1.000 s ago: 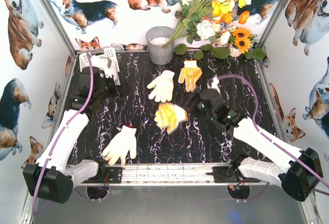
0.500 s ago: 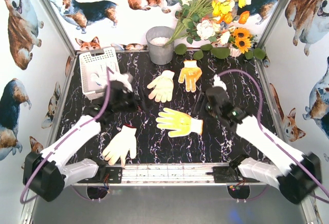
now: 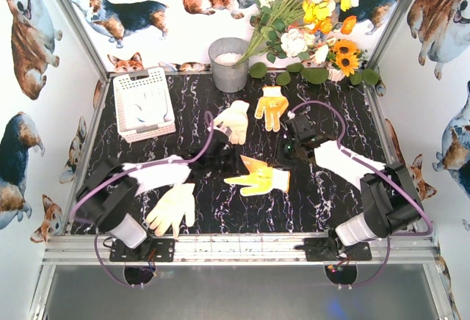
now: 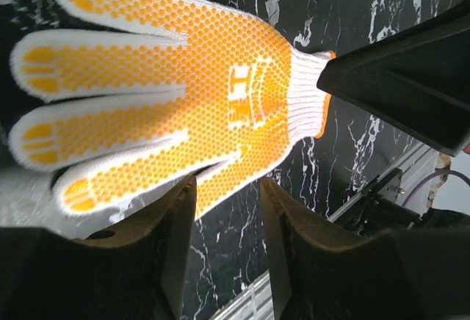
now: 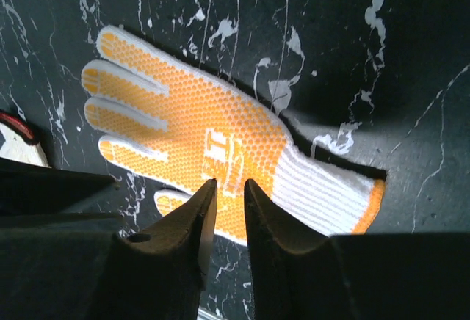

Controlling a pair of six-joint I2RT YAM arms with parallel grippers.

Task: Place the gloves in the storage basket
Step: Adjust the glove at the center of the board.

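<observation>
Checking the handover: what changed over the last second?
The right tool dropped the yellow glove onto the table and came down over it. The left tool swung from the storage basket to that glove. The other gloves stayed put.

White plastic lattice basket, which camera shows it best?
The top external view. The white plastic lattice basket sits at the far left of the black marbled table, whole and unobstructed. Neither wrist view shows it; both look at an orange-dotted glove.
</observation>
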